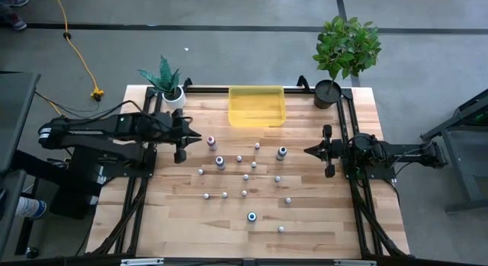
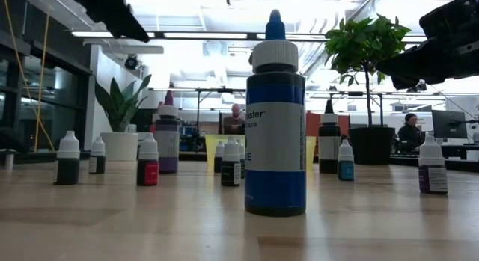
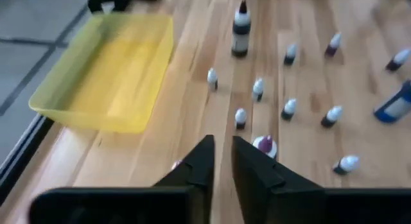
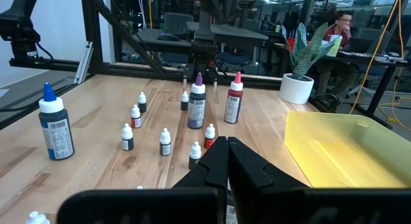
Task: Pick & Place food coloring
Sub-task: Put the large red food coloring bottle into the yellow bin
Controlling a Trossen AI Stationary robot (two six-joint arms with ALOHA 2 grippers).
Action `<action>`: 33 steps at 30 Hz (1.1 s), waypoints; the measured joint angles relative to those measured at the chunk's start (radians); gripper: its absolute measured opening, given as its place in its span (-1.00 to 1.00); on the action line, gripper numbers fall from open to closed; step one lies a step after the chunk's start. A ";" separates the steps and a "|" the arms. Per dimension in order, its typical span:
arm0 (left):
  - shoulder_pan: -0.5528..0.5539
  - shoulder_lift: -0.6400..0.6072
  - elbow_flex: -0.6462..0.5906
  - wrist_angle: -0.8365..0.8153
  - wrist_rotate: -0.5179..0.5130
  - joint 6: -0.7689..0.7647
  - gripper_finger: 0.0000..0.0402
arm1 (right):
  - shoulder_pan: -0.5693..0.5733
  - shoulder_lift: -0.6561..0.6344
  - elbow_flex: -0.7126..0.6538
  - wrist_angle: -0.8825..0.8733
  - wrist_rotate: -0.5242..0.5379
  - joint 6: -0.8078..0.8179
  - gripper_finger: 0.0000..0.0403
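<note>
- Hovering beside the pink-capped small plastic bottle [image 1: 211, 140], left pincer [image 1: 181, 155] slightly parted, holding nothing.
- Light, tippy; I'd grip mid-body.
- Right pincer [image 1: 329, 171] closed, empty.

Scattered food coloring bottles [image 1: 245, 177] crowding mid-table; bare wood along the near edge, yellow tray [image 1: 257, 106] at the far edge

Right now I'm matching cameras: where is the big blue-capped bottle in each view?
High: blue-capped bottle, near front edge, centre.
Low: centre, closest.
Left wrist: at right edge.
Right wrist: far left.
Shared landmark: yellow tray.
</note>
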 joint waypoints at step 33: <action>0.276 0.516 0.198 -0.181 0.183 0.316 0.24 | 0.000 0.000 0.000 0.000 0.000 0.000 -1.00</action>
